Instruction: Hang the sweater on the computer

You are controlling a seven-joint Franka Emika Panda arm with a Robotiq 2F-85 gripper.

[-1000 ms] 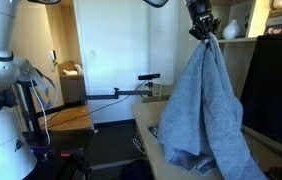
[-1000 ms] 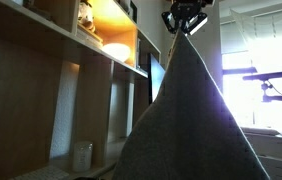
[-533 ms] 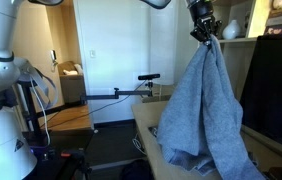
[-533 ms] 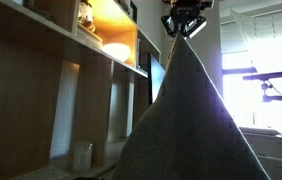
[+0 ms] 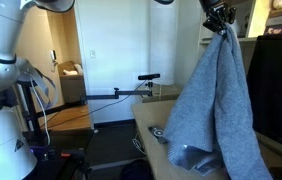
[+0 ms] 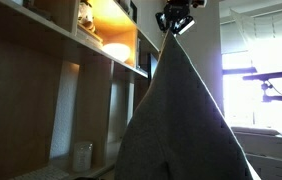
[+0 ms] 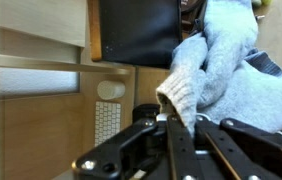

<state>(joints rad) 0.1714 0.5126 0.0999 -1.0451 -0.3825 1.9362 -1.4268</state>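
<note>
Sweater lifted by one pinch, right beside the monitor's top edge.

Gripper point(image 5: 219, 20) is clenched on a bunch of the grey-blue sweater point(image 5: 213, 110). The knit hangs full length, with its lower folds apparently resting on the desk point(image 5: 149, 118). It is held this high probably so the cloth clears the upper frame of the black monitor point(image 5: 277, 90) before draping. Wrist view shows fabric gathered between the jaws and the dark screen beyond. Not yet hung.

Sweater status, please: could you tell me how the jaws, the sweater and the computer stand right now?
Jaws shut on sweater, held high. Sweater hangs full length close by computer, not yet draped over it. Fabric visible between the jaws.
</note>
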